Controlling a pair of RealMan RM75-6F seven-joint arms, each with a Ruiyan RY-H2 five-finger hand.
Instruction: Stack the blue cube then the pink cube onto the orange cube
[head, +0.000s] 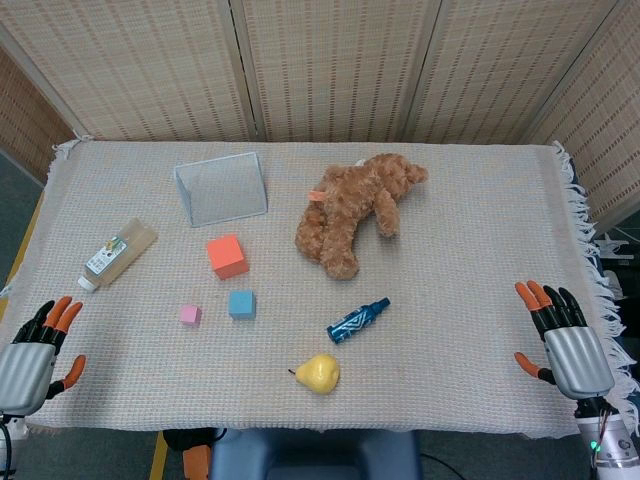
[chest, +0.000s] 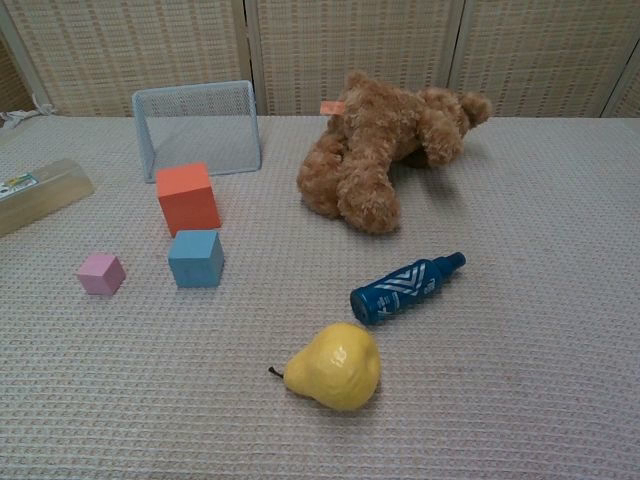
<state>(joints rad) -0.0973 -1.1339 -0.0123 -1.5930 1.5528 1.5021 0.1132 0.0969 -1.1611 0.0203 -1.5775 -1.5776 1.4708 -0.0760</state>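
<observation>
The orange cube sits left of centre on the cloth. Just in front of it lies the smaller blue cube, and the small pink cube is to the left of that. My left hand hovers open at the near left corner, far from the cubes. My right hand is open at the near right edge. Neither hand holds anything, and neither shows in the chest view.
A yellow pear and a blue bottle lie right of the cubes. A brown teddy bear, a wire mesh basket and a clear bottle lie further back.
</observation>
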